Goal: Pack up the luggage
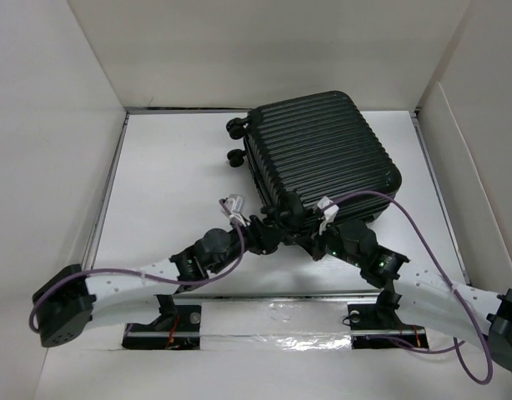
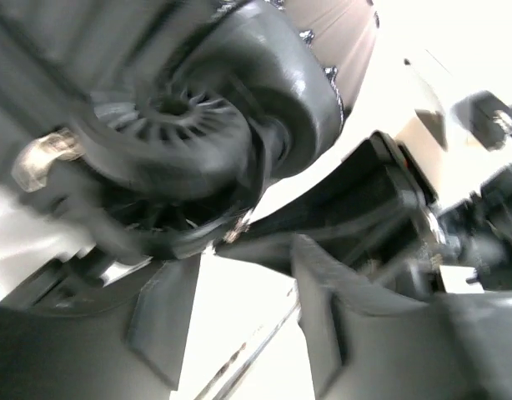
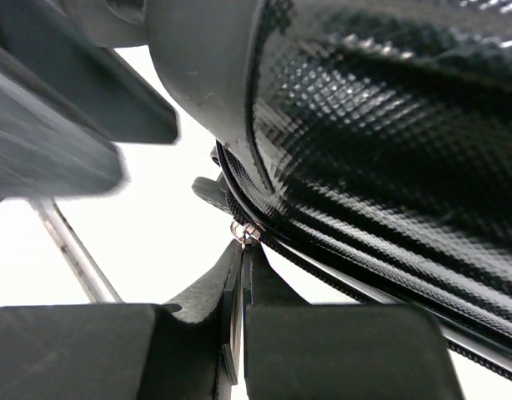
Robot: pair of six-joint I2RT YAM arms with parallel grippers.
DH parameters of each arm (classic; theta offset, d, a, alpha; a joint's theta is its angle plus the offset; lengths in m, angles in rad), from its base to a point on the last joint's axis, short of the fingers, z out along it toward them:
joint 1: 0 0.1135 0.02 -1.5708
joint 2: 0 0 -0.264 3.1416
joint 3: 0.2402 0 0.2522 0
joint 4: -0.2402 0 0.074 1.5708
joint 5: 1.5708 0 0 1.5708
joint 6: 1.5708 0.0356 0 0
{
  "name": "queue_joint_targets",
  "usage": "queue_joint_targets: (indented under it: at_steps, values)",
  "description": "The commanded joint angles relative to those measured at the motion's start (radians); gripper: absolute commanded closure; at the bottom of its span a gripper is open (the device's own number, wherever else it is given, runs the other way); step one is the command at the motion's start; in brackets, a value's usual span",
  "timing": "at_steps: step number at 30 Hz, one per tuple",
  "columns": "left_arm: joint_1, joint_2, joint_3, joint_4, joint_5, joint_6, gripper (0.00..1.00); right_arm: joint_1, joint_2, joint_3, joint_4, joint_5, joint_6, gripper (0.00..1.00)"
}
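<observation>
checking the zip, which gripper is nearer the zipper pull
Right. The right gripper is shut on the zipper pull at the luggage's near edge; the left gripper sits by a wheel.

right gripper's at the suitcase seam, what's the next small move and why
Probably draw the right gripper slowly along the zipper track: its jaws are shut on the small metal zipper pull at the suitcase seam, so a short tug should slide it.
</observation>
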Motion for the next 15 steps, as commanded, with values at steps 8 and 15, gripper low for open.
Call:
queue_joint_targets:
  at_steps: [8,15]
  values:
    - [0.019,-0.497,-0.094,-0.406,-0.176,0.022,0.4,-0.118,-0.038,0.01,0.077,-0.139,-0.026,1.0]
    - [0.255,-0.4,-0.001,-0.338,0.03,0.081,0.35,-0.118,-0.036,0.009,0.075,-0.166,-0.026,1.0]
